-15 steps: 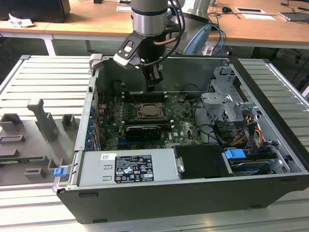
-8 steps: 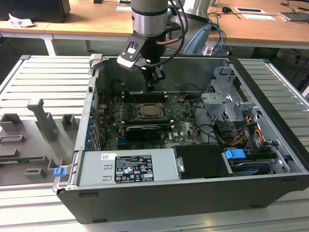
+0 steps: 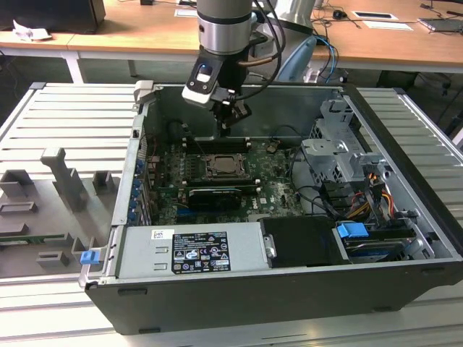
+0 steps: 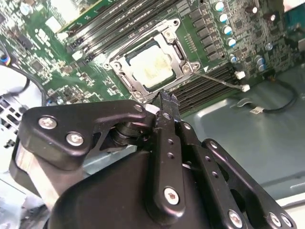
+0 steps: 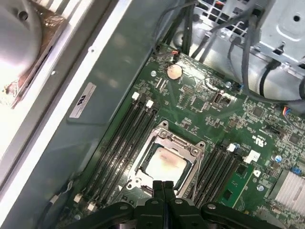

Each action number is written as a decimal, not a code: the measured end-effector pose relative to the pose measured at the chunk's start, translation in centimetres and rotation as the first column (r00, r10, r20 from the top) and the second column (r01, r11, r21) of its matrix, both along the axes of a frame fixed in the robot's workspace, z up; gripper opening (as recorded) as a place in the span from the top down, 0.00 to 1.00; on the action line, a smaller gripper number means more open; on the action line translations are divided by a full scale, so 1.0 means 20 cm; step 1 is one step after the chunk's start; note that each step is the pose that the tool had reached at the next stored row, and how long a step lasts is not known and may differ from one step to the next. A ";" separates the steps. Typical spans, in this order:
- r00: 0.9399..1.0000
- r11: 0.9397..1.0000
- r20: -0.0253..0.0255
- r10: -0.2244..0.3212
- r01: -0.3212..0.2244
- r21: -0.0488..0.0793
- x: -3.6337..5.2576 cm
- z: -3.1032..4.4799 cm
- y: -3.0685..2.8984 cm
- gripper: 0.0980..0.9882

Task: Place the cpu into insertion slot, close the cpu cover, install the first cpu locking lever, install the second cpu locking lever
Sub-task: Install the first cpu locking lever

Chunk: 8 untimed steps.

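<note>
An open computer case [image 3: 253,296] lies on its side on the slatted metal worktop [image 3: 65,123]. Inside it are the green motherboard [image 3: 278,170], a power supply [image 3: 145,253] and a grey drive cage [image 3: 336,152] with bundled cables. The power supply carries a white label [image 3: 199,251] whose print is too small to make out. A pale sticker [image 5: 83,100] sits on the case's inner wall.

The cpu [image 5: 164,164] lies in the insertion slot [image 3: 224,168] on the board. The cpu cover [image 5: 183,140] lies flat around it, and the chip's pale top shows through the window. Black memory slots [image 5: 128,138] run along both sides of the socket.

The tool [image 5: 163,183] hangs inside the case at the socket's edge. Its fingers are pressed together and hold nothing. Whether the tips touch the frame cannot be told.
</note>
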<state>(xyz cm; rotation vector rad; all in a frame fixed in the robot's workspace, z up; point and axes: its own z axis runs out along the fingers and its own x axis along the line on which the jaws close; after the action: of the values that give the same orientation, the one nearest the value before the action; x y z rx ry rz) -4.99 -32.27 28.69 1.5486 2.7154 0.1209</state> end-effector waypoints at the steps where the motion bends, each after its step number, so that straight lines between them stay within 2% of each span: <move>1: 1.000 1.000 0.000 0.021 -0.021 0.000 0.000 0.000 0.000 0.99; 4: 0.997 0.997 0.000 0.074 -0.074 0.000 0.000 0.000 0.000 0.99; 8: 0.987 0.987 0.000 0.158 -0.158 0.000 0.000 0.000 0.000 0.99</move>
<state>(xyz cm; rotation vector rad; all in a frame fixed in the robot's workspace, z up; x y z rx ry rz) -4.99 -32.27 28.69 1.3309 2.8351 0.1220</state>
